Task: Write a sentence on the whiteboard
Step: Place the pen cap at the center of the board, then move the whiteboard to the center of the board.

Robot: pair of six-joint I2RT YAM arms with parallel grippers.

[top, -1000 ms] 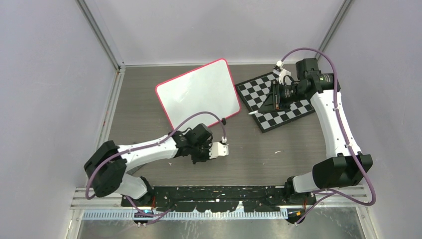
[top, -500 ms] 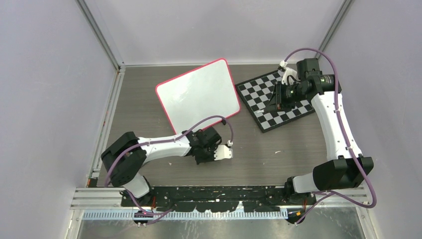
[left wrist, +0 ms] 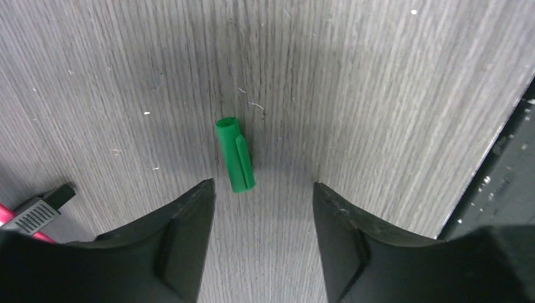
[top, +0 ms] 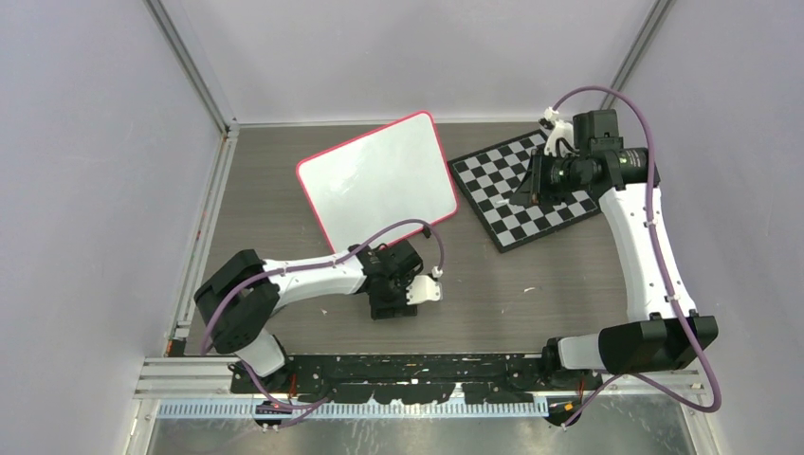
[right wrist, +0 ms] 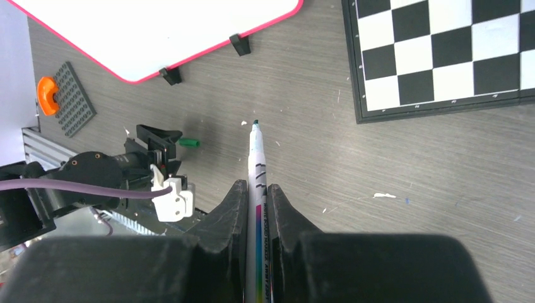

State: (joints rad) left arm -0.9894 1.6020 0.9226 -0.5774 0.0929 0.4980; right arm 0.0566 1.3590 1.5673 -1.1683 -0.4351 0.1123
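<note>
Top external: whiteboard (top: 377, 180) lies skewed, long axis near-left to far-right. Left claw (left wrist: 262, 186) parted around cap (left wrist: 235, 154); right claw (right wrist: 256, 186) clamps marker (right wrist: 256, 151).

Overhead view: illumination is even and diffuse. The tabletop (top: 531, 313) carries only faint, soft shadows beside the arms. The whiteboard (top: 379, 180) shows a dull grey sheen without hard glare.

Left wrist view: a soft shadow runs from centre toward 12 o'clock. The green cap (left wrist: 235, 154) is sharp.

Right wrist view: the right tool (right wrist: 255, 189) at 6 o'clock is dark and defocused. The marker (right wrist: 257, 151) print blurs.
</note>
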